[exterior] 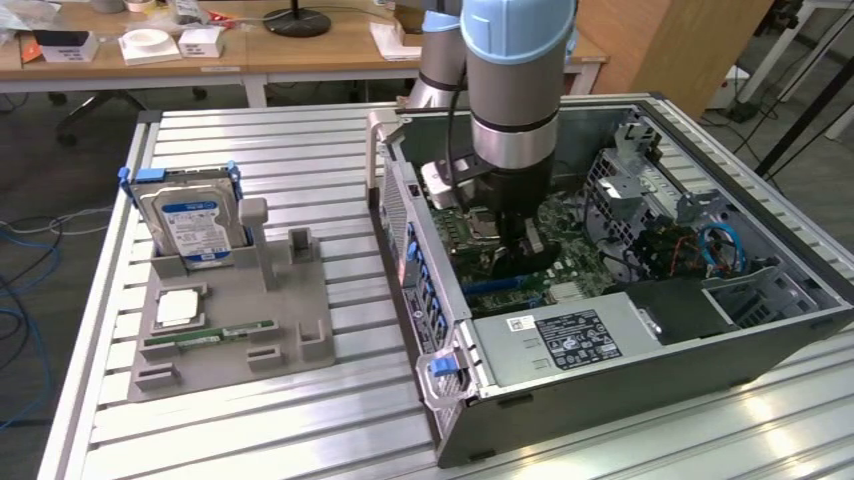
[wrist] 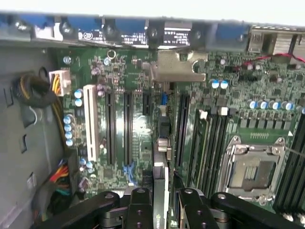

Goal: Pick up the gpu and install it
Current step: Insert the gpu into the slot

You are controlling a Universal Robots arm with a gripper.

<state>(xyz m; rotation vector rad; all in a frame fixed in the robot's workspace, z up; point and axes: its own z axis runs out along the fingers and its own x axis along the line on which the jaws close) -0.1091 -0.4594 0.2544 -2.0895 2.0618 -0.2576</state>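
The gpu (wrist: pixel 162 138) appears edge-on in the wrist view, a thin card running from my fingers to its silver end bracket (wrist: pixel 176 69) at the case's rear wall. My gripper (wrist: pixel 161 202) is shut on the card's near end, one black finger (wrist: pixel 138 202) on each side. The card stands over the green motherboard (wrist: pixel 136 143), between the long black expansion slots (wrist: pixel 117 126) and the memory slots (wrist: pixel 209 143). Whether it sits in a slot I cannot tell. In the exterior view my gripper (exterior: pixel 513 238) reaches straight down into the open computer case (exterior: pixel 627 385).
The CPU socket (wrist: pixel 252 169) lies beside the memory slots. Cable bundles (wrist: pixel 57 176) run along the board's edge. On the exterior view's left, a grey holder (exterior: pixel 287 320) carries a blue-labelled hard drive (exterior: pixel 194 220), a memory stick (exterior: pixel 210 333) and a chip (exterior: pixel 180 308). The power supply (exterior: pixel 567 340) fills the case's near corner.
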